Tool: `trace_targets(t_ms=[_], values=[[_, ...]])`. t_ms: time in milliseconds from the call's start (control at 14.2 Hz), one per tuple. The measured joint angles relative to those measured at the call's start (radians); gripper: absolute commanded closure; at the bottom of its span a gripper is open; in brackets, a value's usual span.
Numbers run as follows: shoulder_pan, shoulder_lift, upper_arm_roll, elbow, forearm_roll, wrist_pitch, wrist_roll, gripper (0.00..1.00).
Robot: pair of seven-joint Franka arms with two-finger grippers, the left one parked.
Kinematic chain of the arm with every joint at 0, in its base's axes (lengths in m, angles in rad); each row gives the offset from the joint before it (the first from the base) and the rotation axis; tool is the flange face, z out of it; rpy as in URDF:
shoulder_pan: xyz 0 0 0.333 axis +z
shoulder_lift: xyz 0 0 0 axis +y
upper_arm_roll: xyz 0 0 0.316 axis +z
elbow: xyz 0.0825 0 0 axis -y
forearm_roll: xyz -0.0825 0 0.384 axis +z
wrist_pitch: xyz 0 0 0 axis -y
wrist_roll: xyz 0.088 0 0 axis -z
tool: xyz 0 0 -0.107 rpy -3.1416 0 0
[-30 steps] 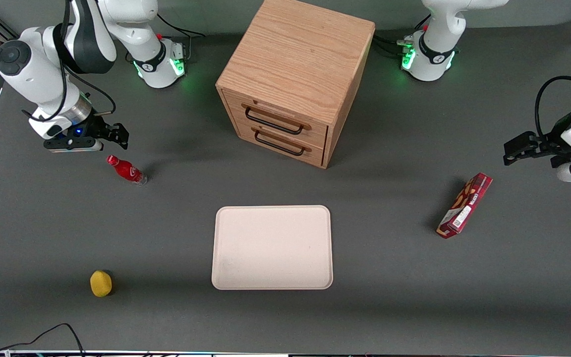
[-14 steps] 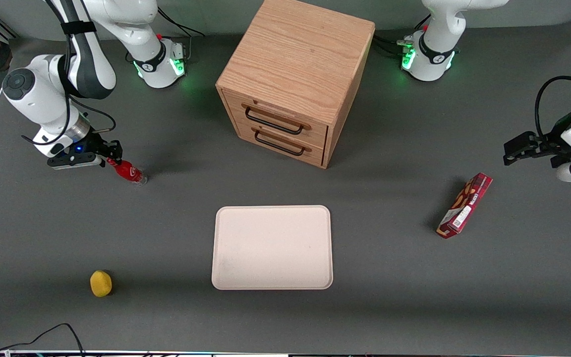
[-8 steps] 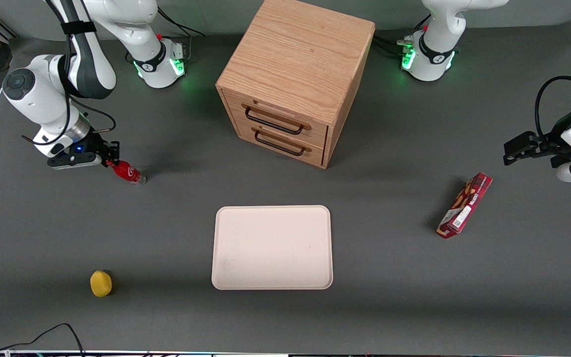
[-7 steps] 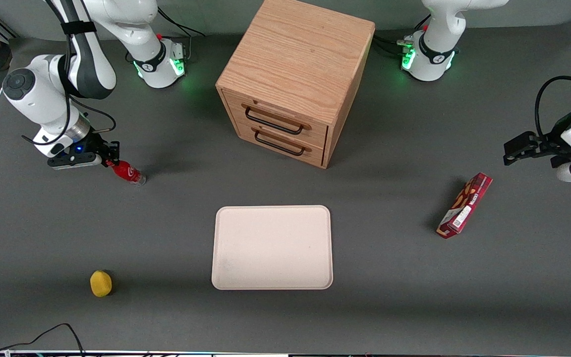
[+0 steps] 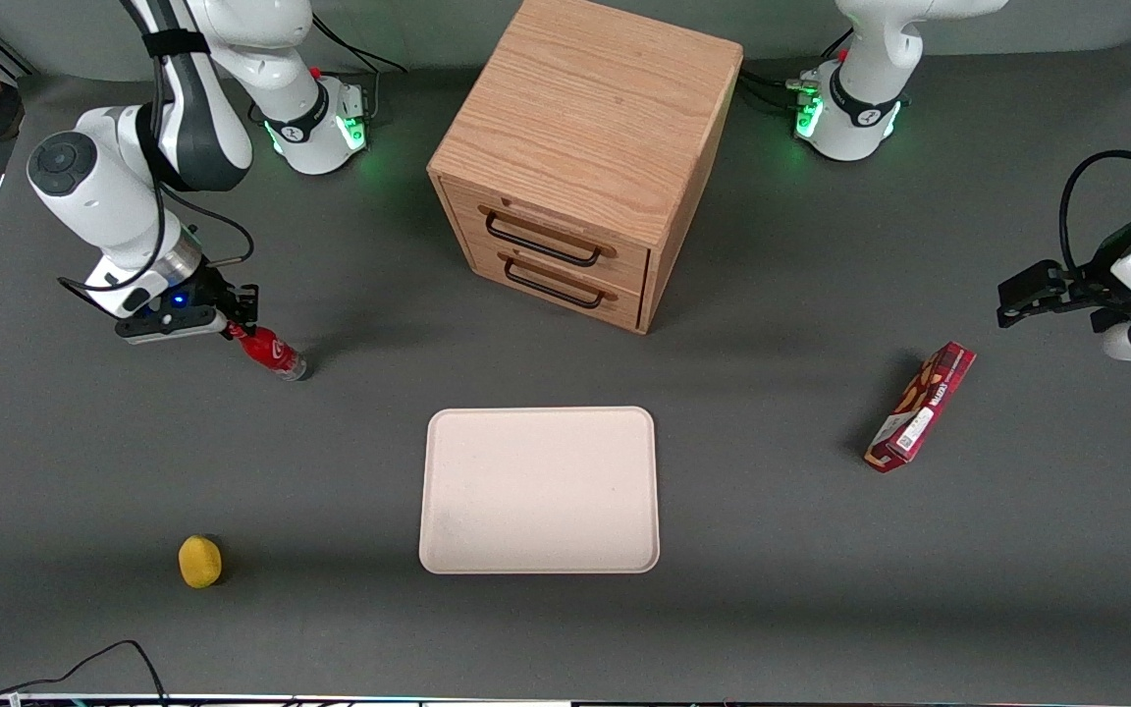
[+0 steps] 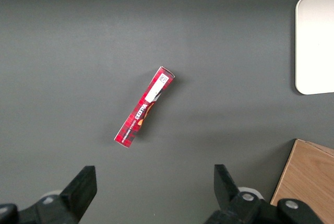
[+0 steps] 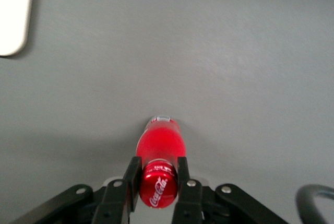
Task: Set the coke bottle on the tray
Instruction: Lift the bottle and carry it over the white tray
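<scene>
Where working arm reaches: gripper (image 7: pixel 158 187) clenched on bottle (image 7: pixel 160 153) at cap, body hanging below fingers (image 7: pixel 131 178); tray (image 5: pixel 539 489) well apart.

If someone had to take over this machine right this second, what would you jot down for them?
Claw: shut on the coke bottle, gripping it at the cap end, toward the working arm's end of the table.
Coke bottle: gripped, not yet over the tray; whether it is fully clear of the table is hard to tell.
Tray: nothing on it, nearer the front camera than the wooden drawer cabinet.
Done: the bottle is grasped.
Left: carry the bottle over to the tray, set it down there, open the claw and pull back.
</scene>
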Motion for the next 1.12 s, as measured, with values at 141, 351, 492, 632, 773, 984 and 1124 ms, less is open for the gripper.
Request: trace_targets(t_ms=[141,351,492,632,773,984,1124], values=[[0.001,0.045,0.018,0.152,0.0,-0.152,0.023,1.0],[0.001,0.154,0.042,0.414,0.0,-0.351,0.066,1.0],[0.011,0.23,0.062,0.534,0.0,-0.395,0.104,1.0],[0.054,0.299,0.065,0.614,0.0,-0.4,0.165,1.0],[0.118,0.372,0.067,0.696,-0.009,-0.403,0.255,1.0],[0.223,0.51,0.067,0.877,-0.062,-0.439,0.386,1.0],[0.281,0.608,0.066,0.998,-0.092,-0.449,0.455,1.0]])
